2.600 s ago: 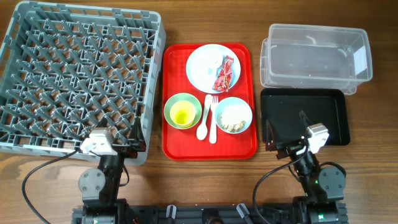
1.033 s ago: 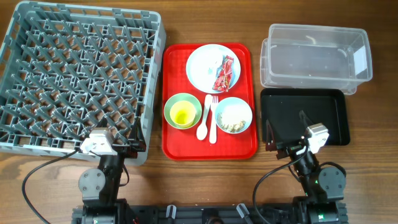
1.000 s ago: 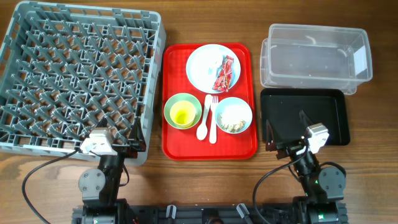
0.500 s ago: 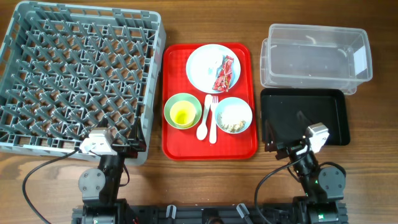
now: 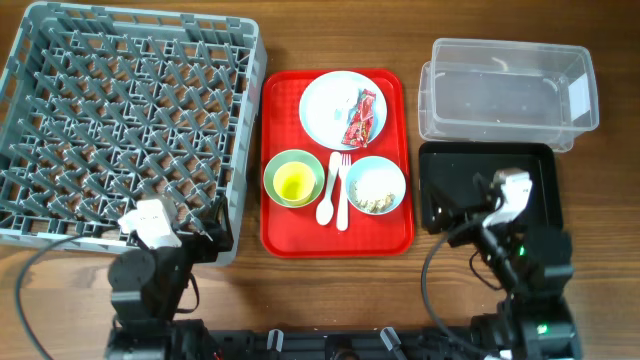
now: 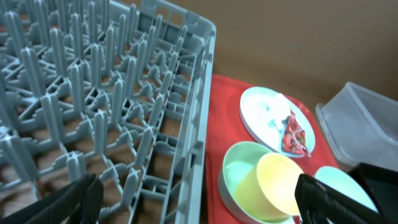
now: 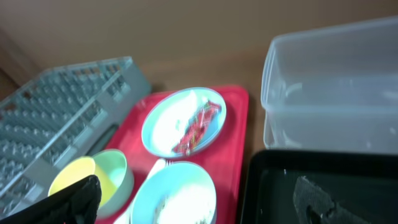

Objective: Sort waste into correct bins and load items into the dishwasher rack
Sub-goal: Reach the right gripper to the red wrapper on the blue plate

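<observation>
The grey rack (image 5: 250,100) fills the left. On the flat red tray (image 5: 290,232), a pale plate (image 5: 325,110) holds the red wrapper (image 5: 361,118) and a white scrap (image 5: 345,102). The green bowl (image 5: 275,170) holds the yellow cup (image 5: 293,184). The blue bowl (image 5: 376,186) holds crumbs. A white spoon (image 5: 326,202) and fork (image 5: 342,190) lie between the bowls. My left gripper (image 5: 212,232) is open and empty at the rack's near right corner. My right gripper (image 5: 452,208) is open and empty above the black tray (image 5: 450,160).
The clear tub (image 5: 505,90) stands behind the black tray, at the back right. The left wrist view shows the rack wall (image 6: 199,124) close beside the green bowl (image 6: 239,180). The right wrist view shows the blue bowl (image 7: 174,196) next to the black tray's rim (image 7: 255,180).
Both arms have turned a little in place. The right gripper still hangs over the near part of the black tray. The objects have not moved.
</observation>
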